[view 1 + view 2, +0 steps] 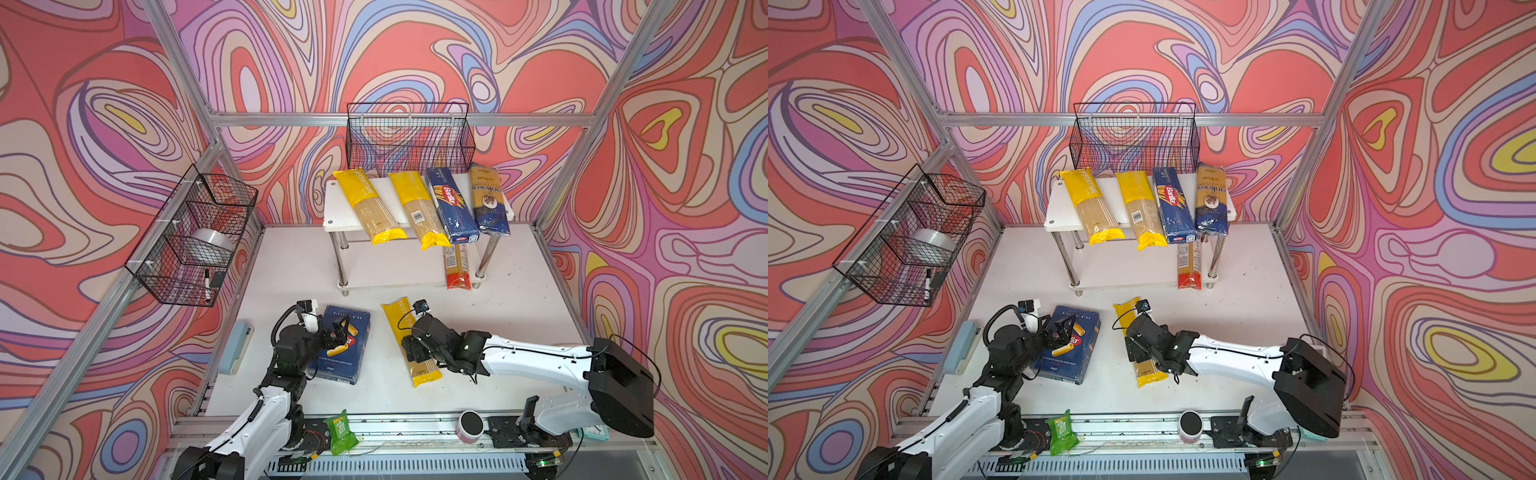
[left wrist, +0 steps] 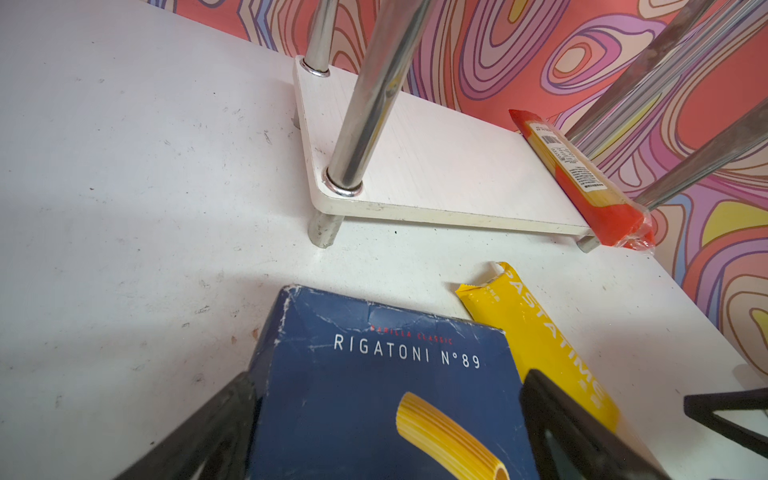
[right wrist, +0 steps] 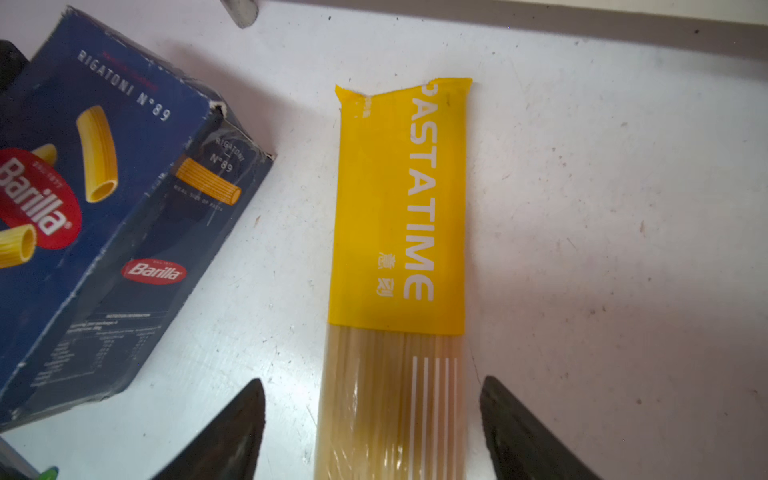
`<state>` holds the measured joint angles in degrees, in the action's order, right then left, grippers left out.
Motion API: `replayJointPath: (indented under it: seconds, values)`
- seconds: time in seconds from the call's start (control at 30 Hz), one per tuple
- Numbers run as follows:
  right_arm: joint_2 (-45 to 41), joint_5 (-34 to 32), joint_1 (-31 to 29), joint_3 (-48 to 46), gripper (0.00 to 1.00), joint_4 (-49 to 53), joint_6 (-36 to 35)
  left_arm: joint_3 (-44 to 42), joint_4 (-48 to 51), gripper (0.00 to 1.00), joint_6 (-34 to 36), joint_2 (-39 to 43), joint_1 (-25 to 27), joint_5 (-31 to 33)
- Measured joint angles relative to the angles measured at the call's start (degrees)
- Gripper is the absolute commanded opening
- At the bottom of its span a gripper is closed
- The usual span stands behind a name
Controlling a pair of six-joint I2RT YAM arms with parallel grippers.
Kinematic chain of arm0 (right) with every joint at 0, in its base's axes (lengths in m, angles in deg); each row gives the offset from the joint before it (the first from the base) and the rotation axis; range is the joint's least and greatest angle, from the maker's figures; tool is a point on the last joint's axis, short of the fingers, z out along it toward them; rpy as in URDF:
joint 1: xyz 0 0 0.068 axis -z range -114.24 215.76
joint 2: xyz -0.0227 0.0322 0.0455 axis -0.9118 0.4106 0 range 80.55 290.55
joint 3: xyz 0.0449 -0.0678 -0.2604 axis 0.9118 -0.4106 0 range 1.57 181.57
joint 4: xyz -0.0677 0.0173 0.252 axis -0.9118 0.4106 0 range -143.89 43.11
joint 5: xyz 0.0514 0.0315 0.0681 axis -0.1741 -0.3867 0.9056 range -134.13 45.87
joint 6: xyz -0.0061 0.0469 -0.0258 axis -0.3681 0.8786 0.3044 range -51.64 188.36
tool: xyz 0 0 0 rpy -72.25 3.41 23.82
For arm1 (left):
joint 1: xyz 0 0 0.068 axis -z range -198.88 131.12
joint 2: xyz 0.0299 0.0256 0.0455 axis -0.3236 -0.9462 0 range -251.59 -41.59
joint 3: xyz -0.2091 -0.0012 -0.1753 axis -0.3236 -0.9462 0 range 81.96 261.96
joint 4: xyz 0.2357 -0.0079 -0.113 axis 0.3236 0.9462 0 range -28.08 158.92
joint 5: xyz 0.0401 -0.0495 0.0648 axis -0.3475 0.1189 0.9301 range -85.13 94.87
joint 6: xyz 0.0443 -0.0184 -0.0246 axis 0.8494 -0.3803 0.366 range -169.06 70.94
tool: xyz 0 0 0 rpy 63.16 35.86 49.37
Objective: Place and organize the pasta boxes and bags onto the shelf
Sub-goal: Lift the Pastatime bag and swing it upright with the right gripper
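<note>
Green snack packet (image 1: 340,432) lay on the front rail. Beyond it, the right tool (image 3: 372,379) hung wide over a yellow-ended bag (image 3: 399,208) lying flat on the desk (image 1: 291,266), one finger at each side, not touching it. Just beside it, the left tool (image 2: 386,374) straddled the rigatoni box (image 1: 347,361), spread wide; it was not pinching the box. Farther back, the shelf (image 1: 334,208) held a red-ended bag (image 1: 457,270) on its lower board. Its top board held a left yellow bag (image 1: 368,203), a second yellow bag (image 1: 417,208), the spaghetti box (image 1: 451,203) and a dark blue bag (image 1: 489,199), side by side.
</note>
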<state>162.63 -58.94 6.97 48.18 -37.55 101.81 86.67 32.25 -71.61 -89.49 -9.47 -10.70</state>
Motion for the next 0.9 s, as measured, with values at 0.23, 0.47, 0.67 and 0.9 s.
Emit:
replayJointPath:
  seconds: [0.23, 0.47, 0.67, 0.9]
  values:
    - [8.0, 1.0, 0.6, 6.6, 0.98, 4.5, -3.9, -0.1, 0.0, 1.0, 0.0, 0.3, 0.0, 0.0]
    - [13.0, 2.3, 2.5, 7.9, 0.98, 6.6, -6.1, -0.4, -0.1, 1.0, 0.0, 0.3, 0.0, 0.1]
    - [15.1, 4.5, 3.6, 7.9, 0.98, 6.4, -7.7, -0.4, -0.1, 1.0, 0.0, 0.2, 0.0, 0.2]
    - [16.2, 5.8, 3.7, 8.1, 0.96, 6.4, -8.6, -0.4, -0.2, 1.0, 0.0, -0.1, 0.0, 0.2]
